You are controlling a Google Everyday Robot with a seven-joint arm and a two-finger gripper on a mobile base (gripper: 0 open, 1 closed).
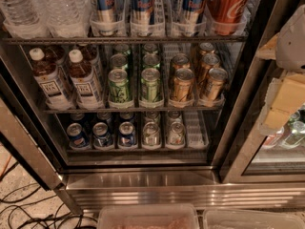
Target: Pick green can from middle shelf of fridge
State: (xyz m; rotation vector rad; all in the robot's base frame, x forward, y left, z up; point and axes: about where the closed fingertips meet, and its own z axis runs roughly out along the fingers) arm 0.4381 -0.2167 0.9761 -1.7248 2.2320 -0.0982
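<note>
The fridge (143,181) stands open in front of me, with a stainless-steel frame. On the middle shelf (133,109) two lanes of green cans run front to back. The front green cans stand at centre-left (118,86) and centre (150,85), upright with silver tops. To their right are two lanes of gold-bronze cans (182,85). My gripper (282,104), pale with yellowish fingers, is at the right edge of the view. It is outside the fridge, in front of the right-hand glass door, well to the right of the green cans and holding nothing I can see.
Tea bottles (50,82) fill the shelf's left side. The top rack holds water bottles, tall blue cans (143,6) and a red cola can (228,4). The bottom rack holds blue Pepsi cans (76,135) and silver cans. Plastic bins (147,217) and cables (28,209) lie on the floor.
</note>
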